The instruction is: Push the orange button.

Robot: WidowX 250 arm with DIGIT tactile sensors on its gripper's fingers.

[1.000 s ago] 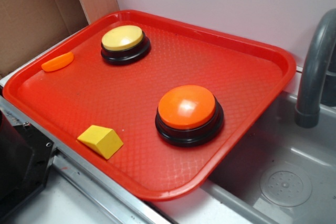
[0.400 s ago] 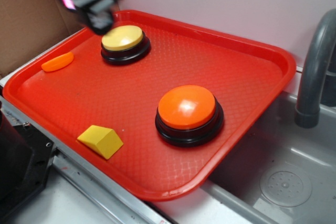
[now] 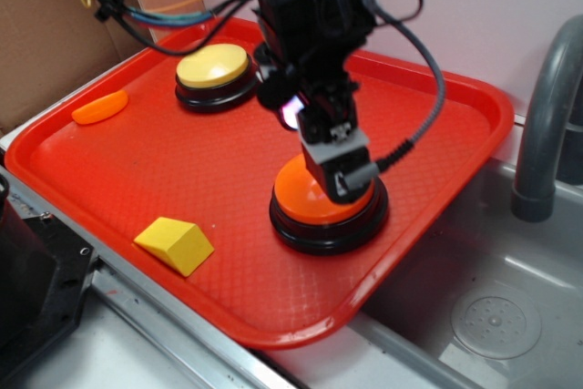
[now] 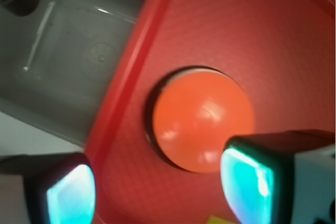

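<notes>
Two buttons sat on the red tray point(image 3: 437, 88); orange button point(image 3: 314, 207) lay nearer the sink point(image 3: 492, 316) than the yellow button point(image 3: 212, 66). Gripper point(image 3: 339, 179) hung over the dome, contact unclear. Jaws stood wide, holding nothing. Cap looked rigid, glossy, likely slippery: no grasp needed, press straight down at the crown or risk sliding off.

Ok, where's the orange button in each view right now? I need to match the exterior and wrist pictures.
Exterior: the orange button sits right of centre on the red tray, partly hidden behind the gripper.
Wrist: the orange button is just right of centre, above and between the two fingertips, one of which overlaps its lower right edge.
Shared landmark: the grey sink, right of the tray in the exterior view, upper left in the wrist view.
</notes>
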